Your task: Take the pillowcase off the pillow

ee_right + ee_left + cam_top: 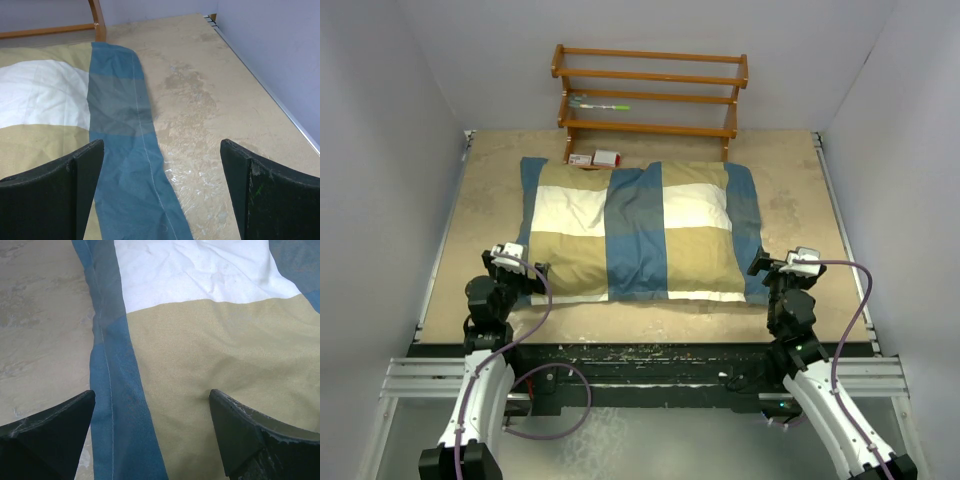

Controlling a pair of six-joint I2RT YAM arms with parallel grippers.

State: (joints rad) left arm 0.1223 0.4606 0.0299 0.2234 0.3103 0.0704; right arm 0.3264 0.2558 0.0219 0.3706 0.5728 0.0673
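Across the middle of the bench (470, 200) lies the pillowcase (640, 230) — soft, limp, light cloth hiding the pillow. Its flat blue side flaps look easiest to pinch; the left tool (151, 395) and right tool (161, 144) hover there, both spread wide, empty.

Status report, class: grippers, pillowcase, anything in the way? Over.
Left gripper open over pillowcase, left edge. Right gripper open at right edge. Pillowcase on, ungripped. Small box and rack behind, away from both.
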